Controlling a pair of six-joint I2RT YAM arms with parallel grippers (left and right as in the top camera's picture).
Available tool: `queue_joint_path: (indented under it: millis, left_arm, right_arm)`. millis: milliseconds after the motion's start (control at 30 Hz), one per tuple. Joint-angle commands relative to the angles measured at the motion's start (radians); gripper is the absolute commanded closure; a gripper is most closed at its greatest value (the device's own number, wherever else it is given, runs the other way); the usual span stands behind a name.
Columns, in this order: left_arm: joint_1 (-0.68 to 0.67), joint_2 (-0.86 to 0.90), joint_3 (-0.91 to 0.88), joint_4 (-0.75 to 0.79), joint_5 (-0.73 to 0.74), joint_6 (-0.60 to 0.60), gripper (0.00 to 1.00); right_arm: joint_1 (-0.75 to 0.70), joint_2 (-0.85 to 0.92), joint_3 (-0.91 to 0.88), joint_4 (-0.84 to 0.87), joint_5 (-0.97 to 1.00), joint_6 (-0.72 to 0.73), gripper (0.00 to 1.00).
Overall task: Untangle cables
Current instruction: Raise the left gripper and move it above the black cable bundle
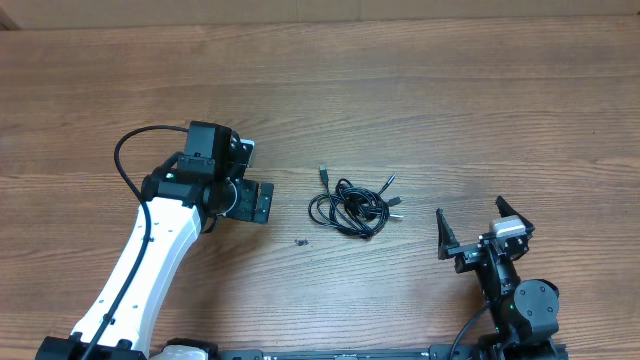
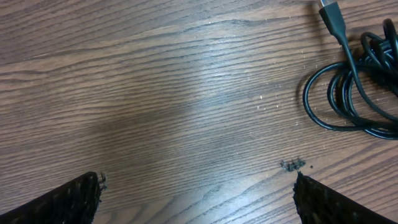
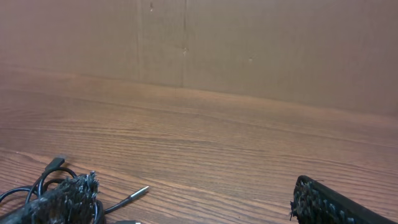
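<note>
Cables point(image 1: 352, 205) between left end effector point(image 1: 252, 178) and right end effector point(image 1: 478, 225), both wide apart.

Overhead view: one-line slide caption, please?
Tangled thin black cables lie on the wooden table between the open left pincer and the open right pincer.

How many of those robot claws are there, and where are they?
2. The left gripper stands open just left of the cables; the right gripper stands open to their lower right in the overhead view. None seems hidden.
</note>
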Motion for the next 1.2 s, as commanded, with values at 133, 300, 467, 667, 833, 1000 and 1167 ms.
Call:
queue_joint_path:
  millis: [133, 300, 467, 667, 833, 1000, 1167]
  left_arm:
    - [-0.004, 0.005, 0.029, -0.002, 0.026, 0.016, 0.0]
    - [-0.004, 0.005, 0.029, -0.002, 0.026, 0.016, 0.0]
    - [-0.004, 0.005, 0.029, 0.006, 0.026, 0.016, 0.0]
    - [-0.004, 0.005, 0.029, 0.006, 0.026, 0.016, 0.0]
    - [-0.004, 0.005, 0.029, 0.023, 0.05, 0.016, 0.0]
    - [-0.005, 0.005, 0.029, 0.04, 0.06, 0.016, 0.01]
    - [-0.005, 0.005, 0.029, 0.036, 0.06, 0.016, 0.0]
  right_arm:
    - [-0.004, -0.01, -0.005, 0.006, -0.002, 0.0, 0.0]
    - [-0.004, -0.01, -0.005, 0.006, -0.002, 0.0, 0.0]
    - [-0.004, -0.01, -0.005, 0.006, -0.002, 0.0, 0.0]
    - [-0.004, -0.01, -0.005, 0.006, -0.002, 0.0, 0.0]
    - [-0.004, -0.01, -0.005, 0.006, -0.002, 0.0, 0.0]
    - [-0.004, -0.01, -0.005, 0.006, -0.002, 0.0, 0.0]
    - [-0.004, -0.01, -0.005, 0.006, -0.002, 0.0, 0.0]
